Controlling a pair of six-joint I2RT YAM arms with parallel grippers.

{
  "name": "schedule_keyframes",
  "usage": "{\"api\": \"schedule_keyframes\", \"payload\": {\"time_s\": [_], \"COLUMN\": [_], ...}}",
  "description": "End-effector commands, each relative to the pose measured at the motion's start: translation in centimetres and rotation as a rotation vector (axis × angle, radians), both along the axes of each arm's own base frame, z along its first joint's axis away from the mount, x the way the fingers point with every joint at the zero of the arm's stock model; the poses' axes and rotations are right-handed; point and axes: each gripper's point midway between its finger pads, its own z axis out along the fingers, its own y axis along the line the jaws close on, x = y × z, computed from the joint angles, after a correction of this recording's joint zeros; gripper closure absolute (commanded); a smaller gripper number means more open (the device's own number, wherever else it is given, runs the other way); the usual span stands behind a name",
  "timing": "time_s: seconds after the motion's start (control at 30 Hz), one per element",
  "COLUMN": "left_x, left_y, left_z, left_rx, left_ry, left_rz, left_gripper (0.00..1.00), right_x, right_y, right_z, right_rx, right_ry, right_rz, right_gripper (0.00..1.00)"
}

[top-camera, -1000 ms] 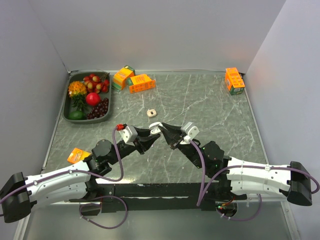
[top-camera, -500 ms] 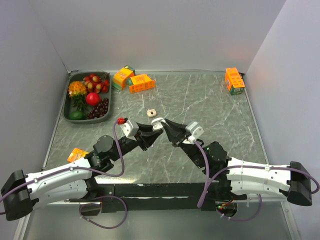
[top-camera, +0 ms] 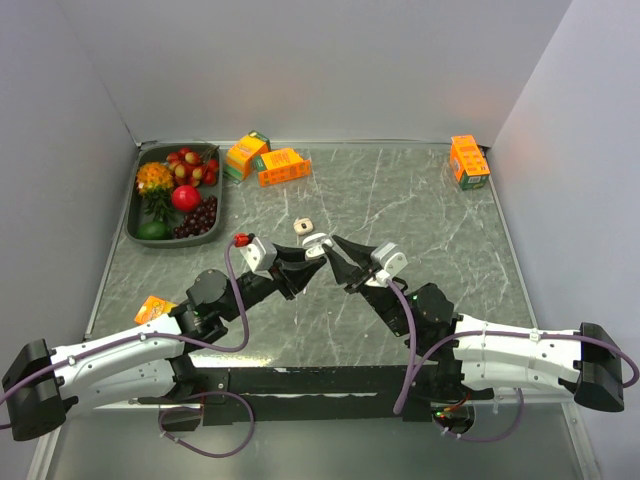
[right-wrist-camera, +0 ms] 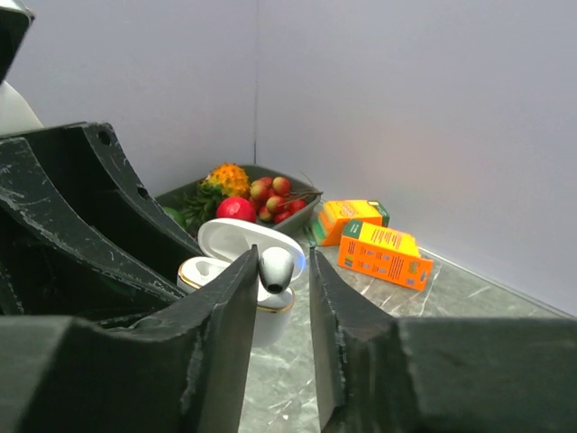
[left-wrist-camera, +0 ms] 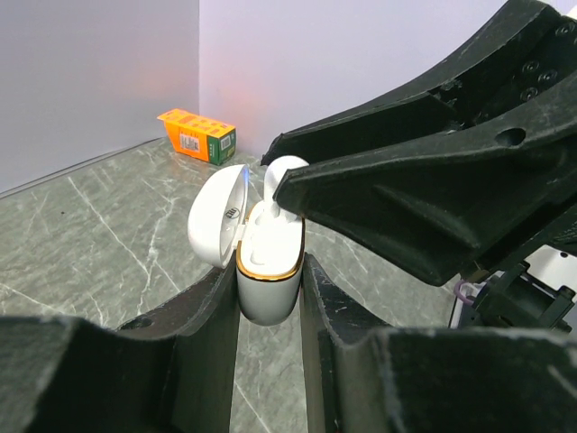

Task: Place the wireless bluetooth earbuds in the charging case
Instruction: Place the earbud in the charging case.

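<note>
left end effector [left-wrist-camera: 269, 293] clamps the open charging case [left-wrist-camera: 268, 271] mid-frame, right end effector [right-wrist-camera: 284, 262] narrow round an earbud [right-wrist-camera: 277, 269] at the case mouth, grip unclear: push straight down, release only once seated.

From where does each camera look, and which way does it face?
Top external: above and behind the arms, looking down on the table; both arms show.
Left wrist: faces the far-right orange box; left gripper clamps the charging case.
Right wrist: faces the fruit tray; right gripper flanks an earbud.
Both wrist views share case and earbud.
</note>
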Motion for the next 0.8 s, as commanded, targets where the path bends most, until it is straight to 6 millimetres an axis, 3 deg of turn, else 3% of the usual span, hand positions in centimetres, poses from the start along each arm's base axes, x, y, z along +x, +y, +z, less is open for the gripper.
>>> {"api": "schedule_keyframes", "payload": {"time_s": [0.0,0.33,0.47,0.57,0.77], "left_x": [-0.3,-0.3,-0.2,-0.1,0.0], "left_y": [0.5,0.7,0.8,1.0,1.3], "left_z": [2.5,2.1,1.9,1.6,1.2], "left_rx": [-0.075,-0.07,-0.07,-0.068,-0.062], "left_ry": [-0.043,-0.048,-0.049,-0.052,-0.06], "left_rz": [0.004,0.009,0.016,0.027,0.04], "left_gripper": [0.99,0.99,0.99,0.99,0.99], "right_x": [0.1,-0.2,-0.5,-1.0,-0.8], "right_y": [-0.6,-0.5,-0.8,-1.7,-4.6], "right_z": [1.7,2.6,3.5,5.2,7.8], "right_rx": [0.052,0.071,0.102,0.157,0.242], "right_ry": [0.002,0.003,0.003,0.0,0.037], "right_rz": [-0.016,0.008,0.022,0.032,-0.026], "right_gripper": [0.6,0.49,0.35,0.26,0.23]}}
